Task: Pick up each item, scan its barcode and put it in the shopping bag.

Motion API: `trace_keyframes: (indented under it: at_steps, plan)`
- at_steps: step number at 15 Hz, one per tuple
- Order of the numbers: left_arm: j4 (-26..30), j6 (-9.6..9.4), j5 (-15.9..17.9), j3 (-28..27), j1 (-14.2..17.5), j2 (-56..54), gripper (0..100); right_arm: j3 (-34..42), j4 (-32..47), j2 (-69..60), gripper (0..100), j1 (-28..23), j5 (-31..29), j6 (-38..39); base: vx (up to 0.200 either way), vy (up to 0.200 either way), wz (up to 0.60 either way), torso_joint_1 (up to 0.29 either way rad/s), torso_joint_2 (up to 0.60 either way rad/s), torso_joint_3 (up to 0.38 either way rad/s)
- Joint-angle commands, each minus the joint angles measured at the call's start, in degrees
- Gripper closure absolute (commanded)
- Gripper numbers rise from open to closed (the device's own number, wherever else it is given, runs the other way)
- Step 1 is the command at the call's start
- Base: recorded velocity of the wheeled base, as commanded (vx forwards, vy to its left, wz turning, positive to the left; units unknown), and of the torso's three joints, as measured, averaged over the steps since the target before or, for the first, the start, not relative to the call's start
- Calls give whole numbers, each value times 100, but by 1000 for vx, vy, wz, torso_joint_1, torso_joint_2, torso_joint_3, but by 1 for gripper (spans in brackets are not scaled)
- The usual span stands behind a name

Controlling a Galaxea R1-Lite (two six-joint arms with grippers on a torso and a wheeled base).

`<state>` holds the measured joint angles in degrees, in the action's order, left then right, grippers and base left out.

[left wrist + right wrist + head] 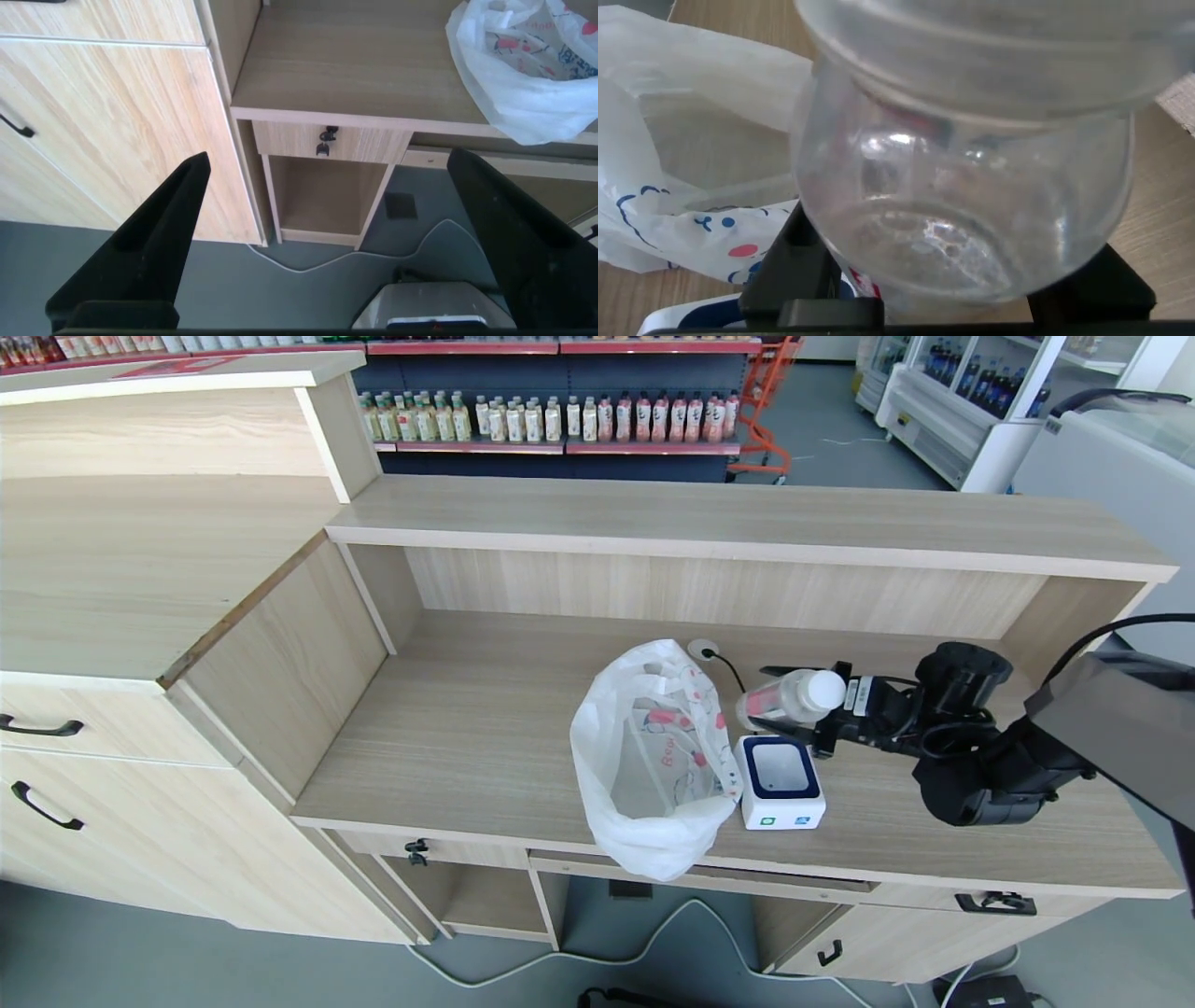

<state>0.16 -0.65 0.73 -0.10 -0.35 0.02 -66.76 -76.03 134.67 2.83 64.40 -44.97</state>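
The clear plastic bottle with a white cap and pink label (805,694) lies on its side in the right gripper (782,699). The gripper's black fingers (780,671) are closed against the bottle's body from both sides, only as far apart as the bottle is wide. The bottle is held off the pale wood counter (467,728), above the far edge of the white box scanner with a dark blue-framed window (780,781). Its cap end points toward the arm and its base toward the white plastic shopping bag with pink and blue print (597,747). In the right wrist view the bottle (971,205) is transparent, with a rounded base, and the bag (682,177) shows beyond it.

The bag stands open on the counter just beside the scanner and touches its side, with its lower part sagging over the counter's front edge. A black cable (728,667) runs from a round grey grommet (702,649) at the back of the counter, passing behind the bottle. A shelf of bottled drinks (551,418) stands in the room behind.

The left gripper (329,161) hangs low in front of the counter with its two dark fingers (149,252) spread wide apart and nothing between them. Beyond it are a small keyed drawer (323,142) under the counter's edge and the bag's overhanging bottom (523,93).
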Motion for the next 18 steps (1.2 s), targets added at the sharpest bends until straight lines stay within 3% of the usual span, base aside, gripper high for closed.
trace_keyframes:
  at_steps: [1,18]
  plan:
    - [2,-6,-3,1,0,-2,0,-4,1,59,100,25,2,-20,0,0,0,0,0,0]
    - [2,3,6,1,0,-2,0,119,62,112,100,16,-33,-240,0,0,0,0,0,0]
